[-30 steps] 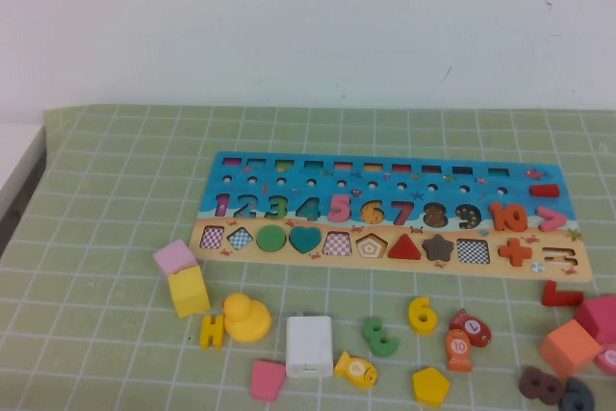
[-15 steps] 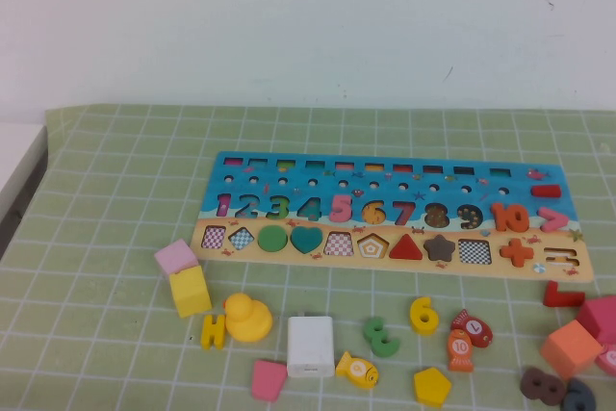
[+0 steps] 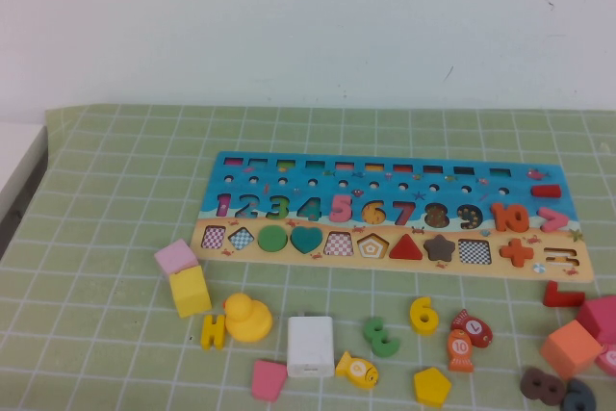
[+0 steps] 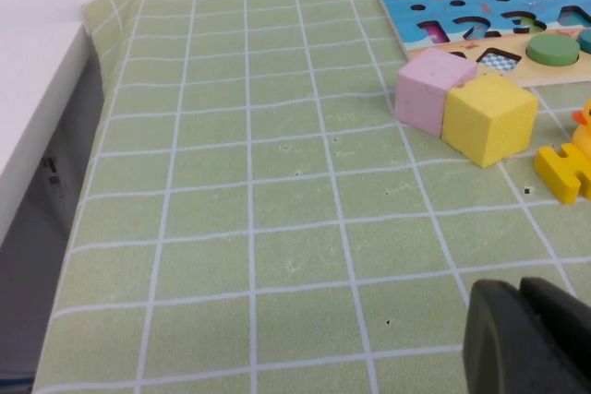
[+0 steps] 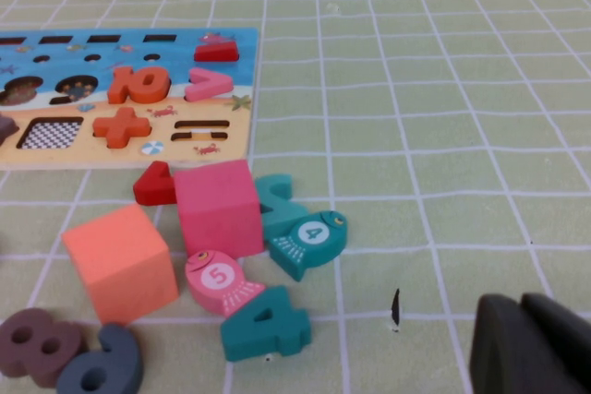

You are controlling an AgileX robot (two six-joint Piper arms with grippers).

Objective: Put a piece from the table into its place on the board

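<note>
Board (image 3: pixel 385 218) lies lengthwise across mid-table (image 3: pixel 115 170), long axis 9 to 3 o'clock; open mat beyond it toward 12 and at its 9 o'clock end, where the mat's edge drops off

Piece (image 3: pixel 423 314), yellow 6, flat on the mat just off the board's near edge toward 6 o'clock, reading upright, long axis 12 to 6, clear mat between it and the board

Crowding it: green numeral (image 3: pixel 381 336) at its 8 o'clock, red fish (image 3: pixel 472 327) at 3, orange fish (image 3: pixel 459 350) at 4, yellow pentagon (image 3: pixel 431 387) at 6, none touching it

Left gripper (image 4: pixel 531 339) high over bare mat, pink cube (image 4: pixel 430 89) and yellow cube (image 4: pixel 489 117) ahead; jaws clenched, empty

Right gripper (image 5: pixel 536 343) high over bare mat near teal fish (image 5: pixel 309 242); jaws clenched, empty
</note>
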